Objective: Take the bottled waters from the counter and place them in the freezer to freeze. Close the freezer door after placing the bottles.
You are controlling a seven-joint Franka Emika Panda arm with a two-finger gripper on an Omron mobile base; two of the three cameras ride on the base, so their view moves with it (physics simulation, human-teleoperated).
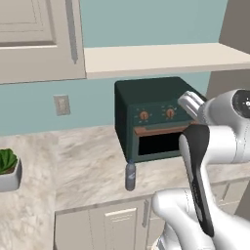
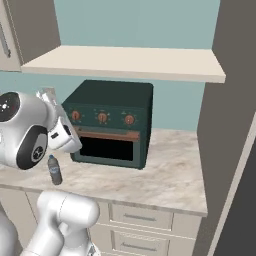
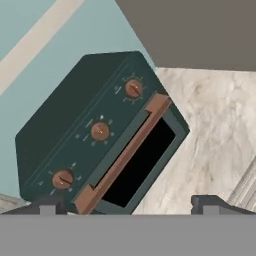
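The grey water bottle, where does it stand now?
The grey bottle stands upright on the counter near its front edge, just in front of the green toaster oven's left corner.

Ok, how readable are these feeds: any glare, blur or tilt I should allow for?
Left base view: even flat light, no glare, bottle slightly soft on the counter. Right base view: same flat light, arm covers the left side. Hand view: rolled hard, toaster oven slanted, its window plain black.
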